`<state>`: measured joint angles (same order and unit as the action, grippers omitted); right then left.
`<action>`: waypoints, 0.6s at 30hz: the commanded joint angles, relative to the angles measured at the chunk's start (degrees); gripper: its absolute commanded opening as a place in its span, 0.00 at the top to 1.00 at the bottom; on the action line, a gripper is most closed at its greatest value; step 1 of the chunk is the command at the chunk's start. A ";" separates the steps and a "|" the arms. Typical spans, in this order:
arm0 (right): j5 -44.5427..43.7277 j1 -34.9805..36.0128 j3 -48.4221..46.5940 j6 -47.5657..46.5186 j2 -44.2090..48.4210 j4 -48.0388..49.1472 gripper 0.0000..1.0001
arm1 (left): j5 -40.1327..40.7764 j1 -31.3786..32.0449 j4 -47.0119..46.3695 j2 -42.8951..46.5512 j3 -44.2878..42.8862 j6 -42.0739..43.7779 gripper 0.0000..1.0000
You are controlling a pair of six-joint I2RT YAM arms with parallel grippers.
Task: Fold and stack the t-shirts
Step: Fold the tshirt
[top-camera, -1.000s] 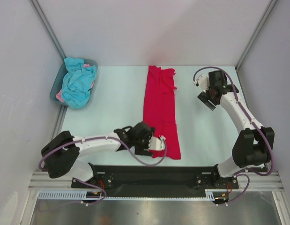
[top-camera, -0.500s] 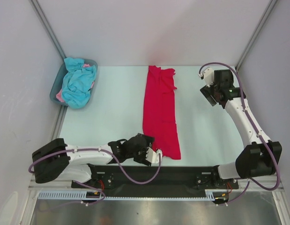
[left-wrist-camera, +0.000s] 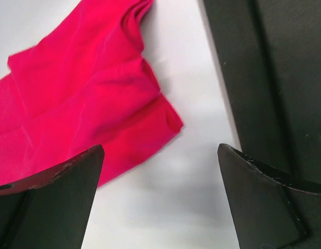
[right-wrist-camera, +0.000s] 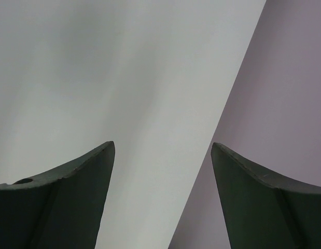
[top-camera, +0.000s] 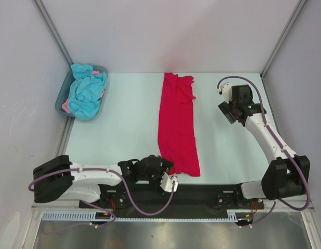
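The red t-shirt (top-camera: 178, 127) is laid out as a long folded strip mid-table (top-camera: 129, 119), while the turquoise and pink t-shirts (top-camera: 87, 94) are heaped in the grey-blue tub (top-camera: 60, 102) at far left. The left gripper (left-wrist-camera: 160, 155) is held wide open and empty beside the strip's near corner. The right gripper (right-wrist-camera: 163, 148) is likewise spread, with nothing gripped, well apart from the strip on its right.

red t-shirt (top-camera: 178, 129), centre: soft matt cloth, lightly creased. turquoise shirts (top-camera: 86, 93), upper left: same matt cloth, crumpled, in a smooth grey-blue plastic tub (top-camera: 60, 104). table (top-camera: 124, 119): smooth, matt, pale. left gripper (left-wrist-camera: 160, 150) fingers (left-wrist-camera: 51, 192): dark matt plastic, edges scuffed. base plate (top-camera: 201, 191), bottom: matt black. arm shells (top-camera: 98, 174): glossy white plastic.
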<state>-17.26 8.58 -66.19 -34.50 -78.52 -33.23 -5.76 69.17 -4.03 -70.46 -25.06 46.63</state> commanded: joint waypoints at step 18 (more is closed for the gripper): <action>-5.15 6.27 0.89 2.86 5.57 2.99 0.21 | 0.57 1.41 -3.10 -10.33 -4.29 2.15 0.14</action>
<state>-20.71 14.79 -65.58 -32.53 -74.28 -32.14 -6.13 70.24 -14.15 -81.56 -28.64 48.12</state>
